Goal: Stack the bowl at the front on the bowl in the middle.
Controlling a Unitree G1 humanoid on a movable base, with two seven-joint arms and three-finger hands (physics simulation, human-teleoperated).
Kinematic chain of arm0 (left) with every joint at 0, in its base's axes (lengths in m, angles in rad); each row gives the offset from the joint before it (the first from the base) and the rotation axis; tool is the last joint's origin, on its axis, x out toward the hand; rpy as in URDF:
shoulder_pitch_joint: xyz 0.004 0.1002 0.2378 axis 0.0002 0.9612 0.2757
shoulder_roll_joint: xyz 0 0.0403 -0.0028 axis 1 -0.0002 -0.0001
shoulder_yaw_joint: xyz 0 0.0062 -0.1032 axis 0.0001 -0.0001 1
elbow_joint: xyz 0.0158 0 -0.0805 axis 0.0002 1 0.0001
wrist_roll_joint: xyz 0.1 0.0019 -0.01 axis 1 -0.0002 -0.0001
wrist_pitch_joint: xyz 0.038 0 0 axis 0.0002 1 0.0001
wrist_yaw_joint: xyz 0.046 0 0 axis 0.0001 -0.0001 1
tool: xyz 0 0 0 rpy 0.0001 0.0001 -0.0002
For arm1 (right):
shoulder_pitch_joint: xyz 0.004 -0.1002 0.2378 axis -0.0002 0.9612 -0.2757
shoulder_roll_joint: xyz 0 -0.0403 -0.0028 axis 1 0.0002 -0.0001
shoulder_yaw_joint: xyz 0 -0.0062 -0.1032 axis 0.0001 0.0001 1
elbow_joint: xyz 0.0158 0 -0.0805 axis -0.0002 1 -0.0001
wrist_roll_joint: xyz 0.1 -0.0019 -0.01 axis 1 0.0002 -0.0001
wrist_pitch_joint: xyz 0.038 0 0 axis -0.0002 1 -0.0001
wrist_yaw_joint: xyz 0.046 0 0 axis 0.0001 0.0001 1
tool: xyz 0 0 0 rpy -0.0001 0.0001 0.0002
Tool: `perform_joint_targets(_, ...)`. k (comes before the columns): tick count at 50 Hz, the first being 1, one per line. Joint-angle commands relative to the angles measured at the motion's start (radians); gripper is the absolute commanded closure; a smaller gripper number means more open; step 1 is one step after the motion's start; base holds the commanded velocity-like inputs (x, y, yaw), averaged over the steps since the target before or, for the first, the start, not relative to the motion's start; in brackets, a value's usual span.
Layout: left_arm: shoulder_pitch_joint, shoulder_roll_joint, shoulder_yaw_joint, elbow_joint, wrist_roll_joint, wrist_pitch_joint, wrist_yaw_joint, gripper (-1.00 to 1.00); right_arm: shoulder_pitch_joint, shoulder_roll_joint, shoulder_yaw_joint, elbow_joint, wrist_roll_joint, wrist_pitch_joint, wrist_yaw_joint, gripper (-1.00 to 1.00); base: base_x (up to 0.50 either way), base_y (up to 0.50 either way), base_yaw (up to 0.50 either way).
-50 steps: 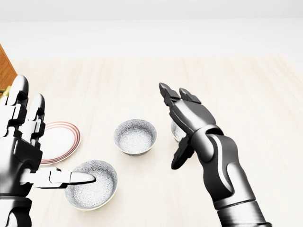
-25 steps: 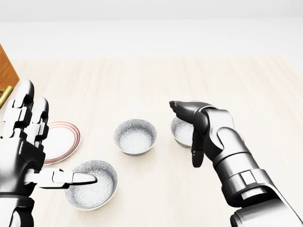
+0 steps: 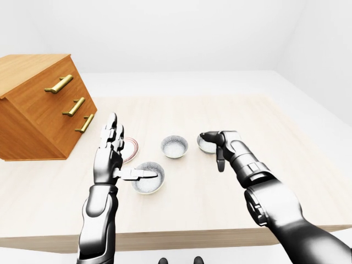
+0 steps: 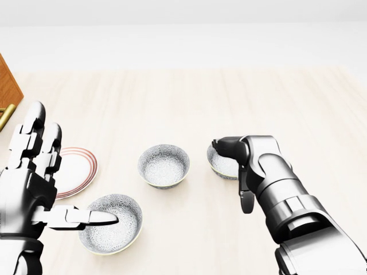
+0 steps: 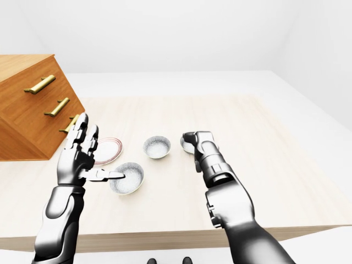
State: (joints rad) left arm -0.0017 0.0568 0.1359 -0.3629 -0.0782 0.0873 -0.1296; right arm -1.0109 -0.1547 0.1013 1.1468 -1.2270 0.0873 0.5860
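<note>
- Pale wood table (image 4: 189,97) carries everything; a wooden drawer chest (image 3: 38,104) with brass handles stands at its far left.
- The left hand (image 4: 31,183) is released, two fingers upright, the third reaching over the near bowl (image 4: 117,229).
- The right hand (image 4: 238,166) curls over the right bowl (image 4: 221,163), partly hiding it; whether it grips, I cannot tell.
- A red-rimmed plate (image 4: 74,172) lies just left of the bowls.
- The middle bowl (image 4: 164,165) sits unobstructed between the hands.
</note>
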Motion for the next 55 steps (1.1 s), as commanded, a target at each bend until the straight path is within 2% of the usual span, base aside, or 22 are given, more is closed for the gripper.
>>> perform_joint_targets(1,0.001,0.0,-0.001,0.016,0.002,0.0,-0.004,-1.0,-0.006,0.016,0.003,0.071,0.012,0.0,-0.048,-1.0,0.0,0.0,0.0)
perform_joint_targets(8,0.005,0.0,0.001,0.021,0.002,0.0,-0.005,-1.0,0.004,0.019,0.004,0.138,0.038,0.0,-0.106,-1.0,0.0,0.0,0.0)
perform_joint_targets(21,0.002,0.002,0.006,0.03,-0.001,0.0,-0.001,-1.0,0.009,-0.002,-0.002,0.171,0.06,0.0,-0.142,-1.0,0.0,0.0,0.0)
perform_joint_targets(42,0.013,0.005,0.02,0.037,-0.027,0.0,-0.018,-1.0,-0.009,0.027,-0.029,0.219,0.106,0.0,-0.249,-1.0,0.0,0.0,0.0)
perform_joint_targets(46,0.017,0.007,0.027,0.038,-0.038,0.0,-0.028,-1.0,-0.019,0.026,-0.048,0.225,0.121,0.0,-0.321,-1.0,0.0,0.0,0.0)
perform_joint_targets(47,0.018,0.007,0.029,0.037,-0.041,0.0,-0.03,-1.0,-0.021,0.025,-0.052,0.226,0.127,0.0,-0.339,-0.52,0.0,0.0,0.0)
perform_joint_targets(48,0.019,0.008,0.031,0.035,-0.044,0.0,-0.031,-1.0,-0.022,0.023,-0.051,0.227,0.126,0.0,-0.348,0.05,0.0,0.0,0.0)
perform_joint_targets(49,0.021,0.008,0.034,0.032,-0.049,0.0,-0.034,-1.0,-0.022,0.022,-0.051,0.228,0.127,0.0,-0.355,1.0,0.0,0.0,0.0)
perform_joint_targets(55,0.028,0.01,0.047,0.021,-0.065,0.0,-0.045,-1.0,-0.02,0.024,-0.062,0.231,0.141,0.0,-0.4,1.0,0.0,0.0,0.0)
